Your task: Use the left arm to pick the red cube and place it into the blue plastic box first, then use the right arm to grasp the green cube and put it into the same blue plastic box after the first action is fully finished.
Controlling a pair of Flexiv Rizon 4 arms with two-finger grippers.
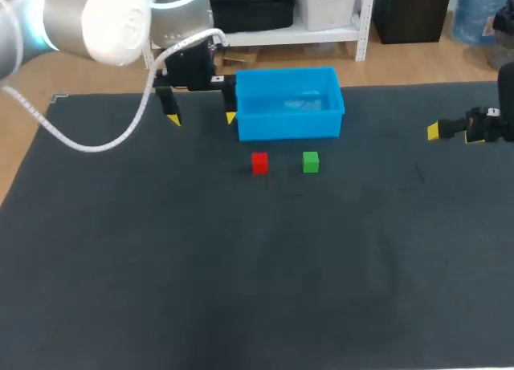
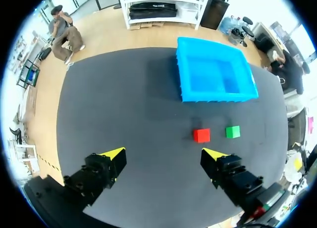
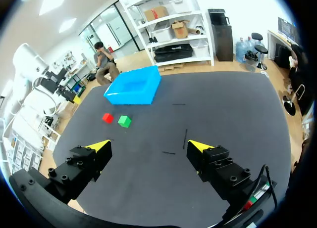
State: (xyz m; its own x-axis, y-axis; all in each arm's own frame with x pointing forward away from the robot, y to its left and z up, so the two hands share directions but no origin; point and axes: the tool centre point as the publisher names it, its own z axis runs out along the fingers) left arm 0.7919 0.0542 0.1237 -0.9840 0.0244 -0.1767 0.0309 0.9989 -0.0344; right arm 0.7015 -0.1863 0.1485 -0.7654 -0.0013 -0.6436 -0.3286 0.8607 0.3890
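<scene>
As we look down from the head view, the dark table (image 1: 161, 290) takes nearly all of the picture. Our left arm (image 1: 88, 17) comes in from the far left corner, large and grey-white, and a white cable (image 1: 96, 141) hangs from it in a loop over the table.

The blue plastic box (image 1: 289, 125) stands on the far part of the table, near the middle. Our left gripper (image 1: 201, 118) hangs just beside the left wall of the box. Its fingers stand wide apart and nothing is between them; the left wrist view (image 2: 163, 154) shows the same.

Our right gripper (image 1: 454, 133) is at the right edge of the table, well apart from the box. In the right wrist view (image 3: 149, 146) its fingers are also spread wide, with only bare table between them.

The red cube (image 1: 259, 163) lies on the table in front of the box, near it but not touching. The green cube (image 1: 311, 162) lies near it on its right, with a small gap between them. From the left wrist the red cube (image 2: 201, 135) and the green cube (image 2: 233, 132) are ahead of the fingers, and the box (image 2: 218, 95) is beyond them. From the right wrist both cubes (image 3: 107, 118) (image 3: 124, 121) are far ahead.
</scene>
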